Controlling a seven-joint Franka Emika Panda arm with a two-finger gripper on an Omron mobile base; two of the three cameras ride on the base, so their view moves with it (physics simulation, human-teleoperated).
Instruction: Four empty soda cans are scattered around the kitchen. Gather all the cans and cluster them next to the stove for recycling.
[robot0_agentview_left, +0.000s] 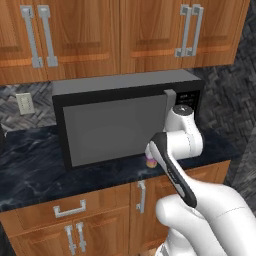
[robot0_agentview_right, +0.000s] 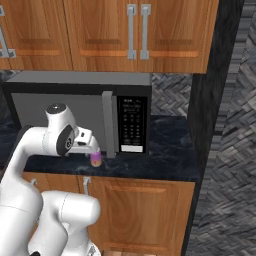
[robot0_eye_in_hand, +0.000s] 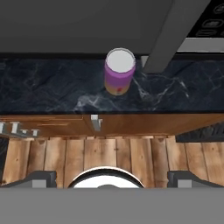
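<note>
Hovering with our pincer (robot0_eye_in_hand: 112, 177) spread as wide as it goes and nothing between the tips, we see its two dark fingertips (robot0_eye_in_hand: 40, 178) sitting at the bottom corners of the hand view, looking straight down. Upper centre of that view, there's our target: the pale purple soda can (robot0_eye_in_hand: 119, 71), upright on the black marbled counter (robot0_eye_in_hand: 48, 89), just in front of the microwave (robot0_eye_in_hand: 78, 24) and beside its grey door handle (robot0_eye_in_hand: 161, 39). In the right base view the can (robot0_agentview_right: 96, 159) peeks out lower left of centre, under the wrist. To do this well, we reckon we need to carry the hand forward until the can sits midway between the tips, then come down straight, minding that handle close by, and close around the can's body rather than its rim. The arm (robot0_agentview_left: 176, 150) reaches up from the lower right of the left base view, elbow bent, wrist turned downward over the counter's front edge.
</note>
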